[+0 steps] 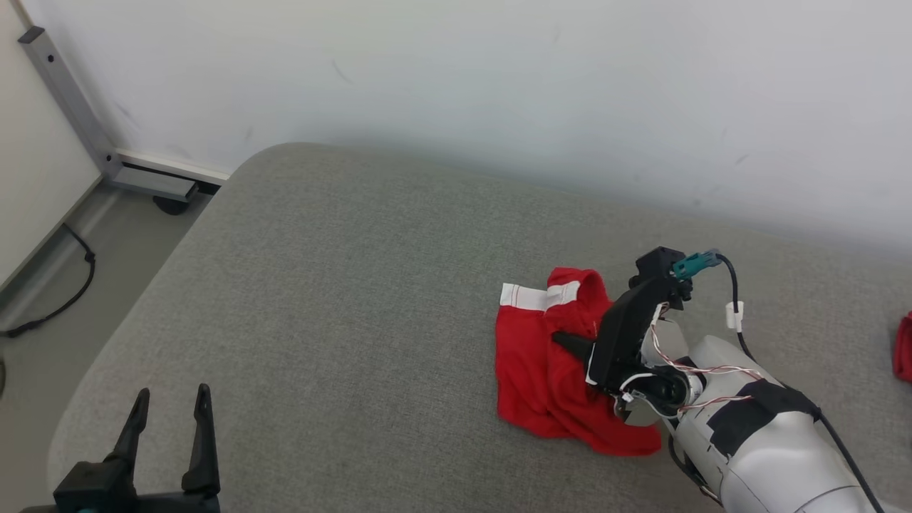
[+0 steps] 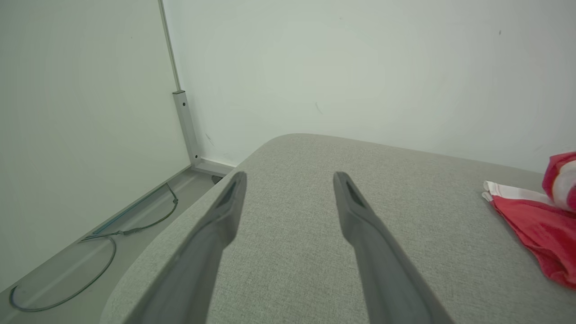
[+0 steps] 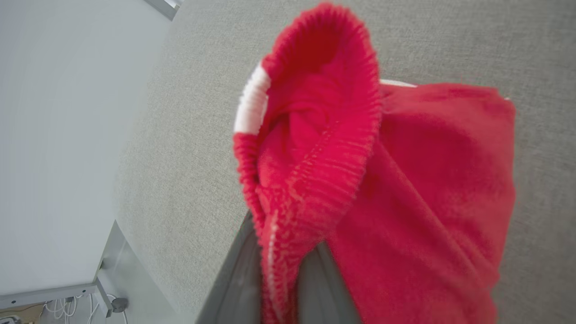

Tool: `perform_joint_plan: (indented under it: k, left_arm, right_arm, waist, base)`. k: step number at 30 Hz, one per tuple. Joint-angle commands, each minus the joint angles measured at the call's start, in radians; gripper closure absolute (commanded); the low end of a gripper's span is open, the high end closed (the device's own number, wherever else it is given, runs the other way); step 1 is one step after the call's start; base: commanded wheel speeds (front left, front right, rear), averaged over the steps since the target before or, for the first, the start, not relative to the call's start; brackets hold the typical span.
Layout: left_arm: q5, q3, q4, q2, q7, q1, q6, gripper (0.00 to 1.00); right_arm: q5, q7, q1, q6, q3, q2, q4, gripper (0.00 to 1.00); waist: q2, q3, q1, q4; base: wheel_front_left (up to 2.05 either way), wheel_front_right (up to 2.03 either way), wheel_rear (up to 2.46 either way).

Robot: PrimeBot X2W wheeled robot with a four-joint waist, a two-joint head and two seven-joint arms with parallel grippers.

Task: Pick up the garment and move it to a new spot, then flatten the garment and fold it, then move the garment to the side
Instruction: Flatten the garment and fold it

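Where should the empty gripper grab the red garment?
Probably the white-striped corner of the red garment, at its left edge. It lies flat and free on the grey cushion, facing the open left gripper, so come from the robot's left, low over the cushion. The right gripper pinches the ribbed waistband, so this adds a second, spread-apart hold.

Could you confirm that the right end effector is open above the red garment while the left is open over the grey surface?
No: the right wrist view shows the right end effector shut on the red garment; the left end effector is open over the grey surface.
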Motion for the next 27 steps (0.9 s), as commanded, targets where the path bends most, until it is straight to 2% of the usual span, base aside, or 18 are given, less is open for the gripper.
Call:
perform_joint_plan:
  k: [1, 11, 12, 13, 14, 15, 24, 27]
  left_arm:
    - [0.007, 0.001, 0.005, 0.000, -0.006, -0.015, -0.006, 0.00]
    - [0.017, -0.002, 0.023, -0.018, -0.006, -0.027, -0.020, 0.00]
    - [0.018, 0.000, 0.024, -0.019, -0.006, -0.028, -0.021, 0.00]
    - [0.019, 0.002, 0.025, -0.019, -0.006, -0.028, -0.022, 0.00]
    - [0.019, 0.005, 0.026, -0.018, -0.006, -0.027, -0.021, 0.00]
    - [0.019, 0.008, 0.028, -0.018, -0.006, -0.027, -0.023, 0.00]
    - [0.025, 0.028, 0.023, -0.012, -0.006, -0.005, -0.025, 0.00]
    - [0.030, 0.034, 0.016, -0.007, -0.006, 0.005, -0.023, 0.00]
  right_arm:
    - [0.016, -0.007, -0.009, -0.001, 0.010, 0.000, -0.004, 1.00]
    - [0.079, -0.037, -0.038, -0.001, 0.089, -0.001, 0.054, 1.00]
    - [0.086, -0.043, -0.041, -0.001, 0.097, -0.001, 0.062, 0.96]
    - [0.092, -0.050, -0.045, -0.001, 0.105, -0.001, 0.067, 0.53]
    - [0.101, -0.055, -0.048, -0.001, 0.110, -0.001, 0.073, 0.20]
    - [0.109, -0.060, -0.051, -0.001, 0.116, -0.001, 0.076, 0.00]
    - [0.155, -0.133, -0.068, -0.001, 0.127, -0.004, 0.046, 0.00]
    - [0.137, -0.183, -0.062, -0.001, 0.128, -0.045, 0.016, 0.00]
  waist:
    - [0.0000, 0.004, 0.0000, 0.012]
    - [0.0000, 0.007, 0.0000, 0.032]
    - [0.0000, 0.007, 0.0000, 0.032]
    - [0.0000, 0.007, 0.0000, 0.031]
    - [0.0000, 0.006, 0.0000, 0.030]
    - [0.0000, 0.005, 0.0000, 0.029]
    - [0.0000, -0.009, 0.0000, -0.007]
    - [0.0000, -0.014, 0.0000, -0.021]
  base:
    - [0.00, 0.00, 0.00]
    - [0.00, 0.00, 0.00]
    - [0.00, 0.00, 0.00]
    - [0.00, 0.00, 0.00]
    - [0.00, 0.00, 0.00]
    - [0.00, 0.00, 0.00]
    - [0.00, 0.00, 0.00]
    - [0.00, 0.00, 0.00]
